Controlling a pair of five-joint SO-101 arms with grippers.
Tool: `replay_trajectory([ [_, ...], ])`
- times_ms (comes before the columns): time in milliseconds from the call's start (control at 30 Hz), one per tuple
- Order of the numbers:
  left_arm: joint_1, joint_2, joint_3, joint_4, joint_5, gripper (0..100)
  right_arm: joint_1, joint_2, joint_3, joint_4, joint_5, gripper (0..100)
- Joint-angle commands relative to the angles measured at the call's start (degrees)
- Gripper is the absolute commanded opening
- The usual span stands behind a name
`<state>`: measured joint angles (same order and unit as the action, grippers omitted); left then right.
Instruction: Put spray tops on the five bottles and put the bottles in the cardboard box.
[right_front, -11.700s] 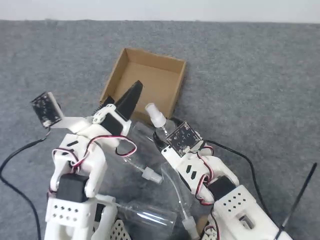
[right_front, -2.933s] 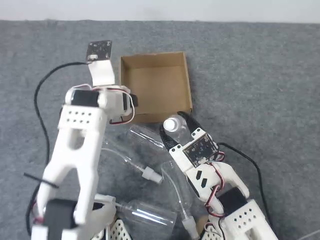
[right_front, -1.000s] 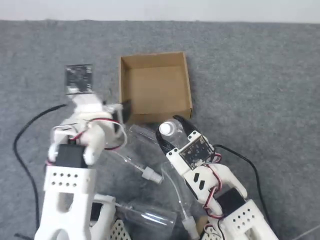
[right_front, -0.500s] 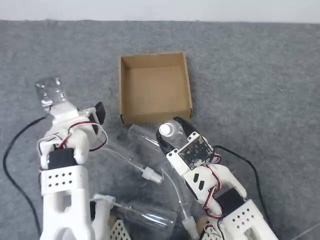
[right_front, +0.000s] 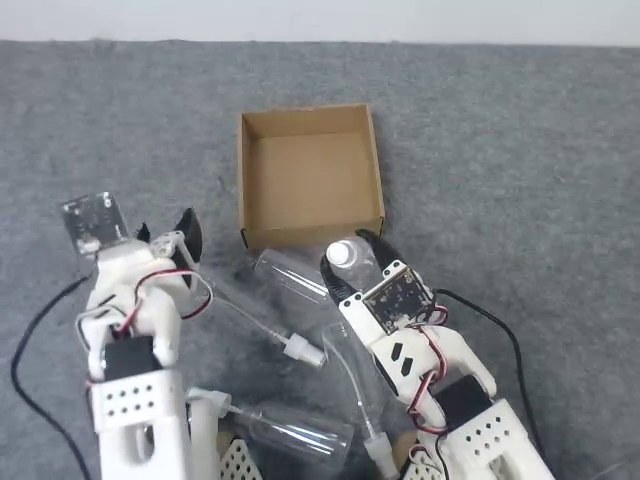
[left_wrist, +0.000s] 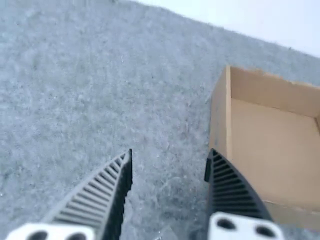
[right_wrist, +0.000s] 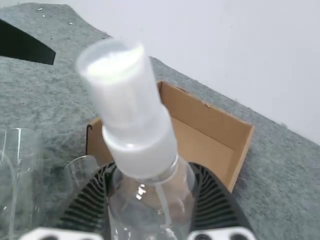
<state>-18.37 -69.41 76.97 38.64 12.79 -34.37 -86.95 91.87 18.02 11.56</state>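
Grey felt is covering the counter (right_front: 520, 150), which is carrying the cardboard box (right_front: 310, 180) at 12 o'clock. The left arm (right_front: 135, 300) at 8 o'clock is holding its jaws wide apart over the felt at the box's 8 o'clock, while the right arm (right_front: 410, 330) at 5 o'clock is clamping its jaws on a clear bottle (right_wrist: 145, 197) at the box's 6 o'clock. A white spray top (right_wrist: 125, 100) is capping that bottle, and other clear bottles (right_front: 295, 275) are lying between the arms.
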Motion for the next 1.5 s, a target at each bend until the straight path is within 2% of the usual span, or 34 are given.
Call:
replay_trajectory([
  [0,-0.35,-10.99,2.86,-1.76,-0.09,22,1.27,-1.1,-8.26,4.44,-0.44,0.6],
  [133,-0.26,-18.2,6.64,-1.67,-0.26,22,1.19,-1.01,-13.8,9.27,-0.44,0.6],
  [500,-0.18,-28.04,9.8,2.02,-0.35,22,0.13,-0.13,-21.8,9.45,0.0,0.9],
  [1033,-0.44,-30.68,11.47,1.93,-0.35,22,-1.01,30.99,-43.25,9.36,-0.09,0.7],
  [1467,-0.35,-30.68,11.56,1.76,-0.35,22,-1.19,46.55,-45.19,-7.34,-0.09,0.7],
])
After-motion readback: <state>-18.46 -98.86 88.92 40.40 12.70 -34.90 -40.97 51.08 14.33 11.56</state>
